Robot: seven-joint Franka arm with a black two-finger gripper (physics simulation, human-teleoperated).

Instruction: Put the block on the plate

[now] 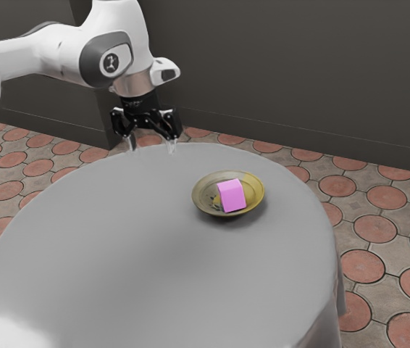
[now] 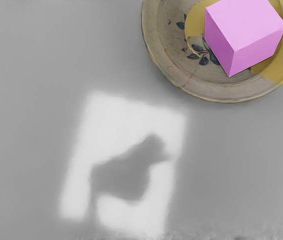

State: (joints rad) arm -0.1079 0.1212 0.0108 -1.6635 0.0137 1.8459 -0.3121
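Your arm (image 1: 67, 54) comes in from the exterior view's upper left, and your jaws point downward, standing wide apart with nothing between them. In the exterior view you see their fingertips (image 1: 172, 148) against the far edge of the round grey table (image 1: 118, 246), well apart from the plate (image 1: 256, 193). Your pink block (image 1: 232, 195) is already on the plate, near its middle and inside the raised rim; it looks slightly tilted there, and you have no hold on it. The plate lies in the far part of the table, toward the edge at the exterior view's right, with bare tabletop between its rim and that edge. You can make out a worn brownish side with dark leaf marks and a yellow side, the block lying partly across both. In the wrist view you also get a bright patch of light (image 2: 126, 110) on the table beside the plate, with a dark shadow (image 2: 126, 175) inside it. Beyond the table you have a floor (image 1: 375, 228) of round reddish tiles set in paler stone, and a dark wall (image 1: 299, 65) behind.
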